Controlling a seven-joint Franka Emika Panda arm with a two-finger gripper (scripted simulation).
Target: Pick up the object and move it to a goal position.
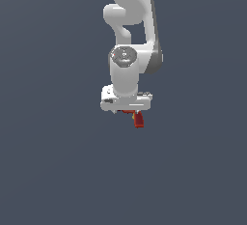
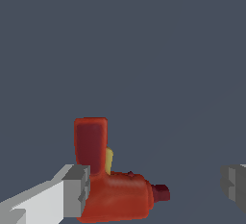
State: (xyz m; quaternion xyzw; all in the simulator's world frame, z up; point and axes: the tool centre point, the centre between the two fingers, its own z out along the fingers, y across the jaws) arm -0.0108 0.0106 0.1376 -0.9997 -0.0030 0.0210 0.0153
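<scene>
The object [image 2: 115,196] is rendered as smooth, slightly glossy red plastic, with a small yellow part. The arm [image 1: 126,72] is shown in smooth white with a soft sheen; the fingers [image 2: 77,192] are matt grey.

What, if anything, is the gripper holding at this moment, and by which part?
Nothing is clamped: the gripper is open. Neither finger touches the red object's body.

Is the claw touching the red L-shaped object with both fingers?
No, with neither. The wrist view shows one finger above the red L-shaped object; a plain gap separates the other finger from it.
</scene>
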